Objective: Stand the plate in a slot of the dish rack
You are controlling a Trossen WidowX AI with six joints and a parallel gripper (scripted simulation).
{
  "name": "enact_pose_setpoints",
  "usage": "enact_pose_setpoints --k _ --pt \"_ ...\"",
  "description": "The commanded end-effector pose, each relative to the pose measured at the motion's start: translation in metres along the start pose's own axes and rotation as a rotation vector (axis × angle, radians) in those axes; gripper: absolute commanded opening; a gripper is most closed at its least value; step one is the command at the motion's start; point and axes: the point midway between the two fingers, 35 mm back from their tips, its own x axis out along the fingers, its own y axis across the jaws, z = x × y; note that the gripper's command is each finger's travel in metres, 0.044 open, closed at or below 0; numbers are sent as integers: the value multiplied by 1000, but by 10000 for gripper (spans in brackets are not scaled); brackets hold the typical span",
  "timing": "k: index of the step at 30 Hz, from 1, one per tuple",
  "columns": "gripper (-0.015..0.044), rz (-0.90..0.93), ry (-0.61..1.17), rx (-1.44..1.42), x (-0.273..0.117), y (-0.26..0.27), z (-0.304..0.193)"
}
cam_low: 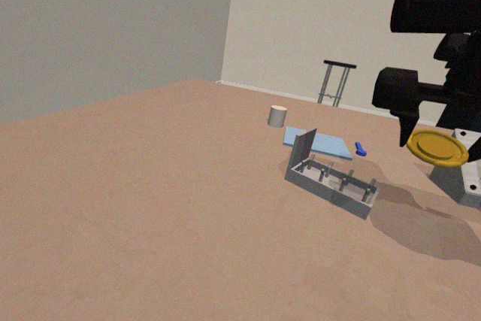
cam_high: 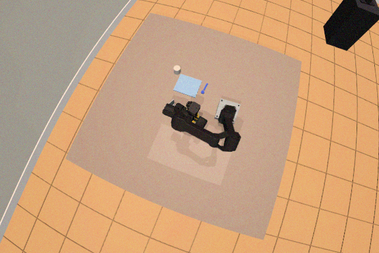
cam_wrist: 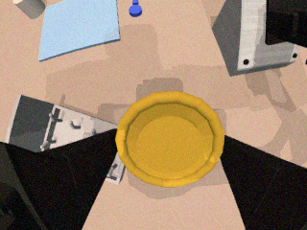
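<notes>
The yellow round plate [cam_high: 194, 120] [cam_low: 434, 147] [cam_wrist: 169, 146] is held by its rim on two opposite sides, up in the air and tilted. My gripper [cam_low: 437, 152] [cam_wrist: 169, 138] is shut on it, one black finger at each side. The grey dish rack [cam_low: 330, 195] [cam_wrist: 29, 124] stands on the table, to the left of the plate in the exterior view. It has a tall panel at one end and short rails in two rows. In the wrist view the left finger and the plate hide part of the rack. In the top view the arm covers most of it.
A light blue board [cam_high: 187, 85] [cam_low: 330, 143] [cam_wrist: 82, 29] lies behind the rack. A pale cylinder [cam_high: 176, 69] [cam_low: 277, 116] stands beyond it. A small blue utensil [cam_high: 204, 88] [cam_low: 360, 149] [cam_wrist: 135, 10] lies beside the board. The arm's metal base [cam_low: 470, 179] [cam_wrist: 247, 35] is at the right.
</notes>
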Motion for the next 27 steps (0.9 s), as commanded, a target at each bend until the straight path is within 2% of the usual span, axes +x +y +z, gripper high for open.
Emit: enact_pose_setpoints --k 1,27 --pt "0 11 -80 -37 10 -2 3" --pt "0 247 -552 -337 45 7 10"
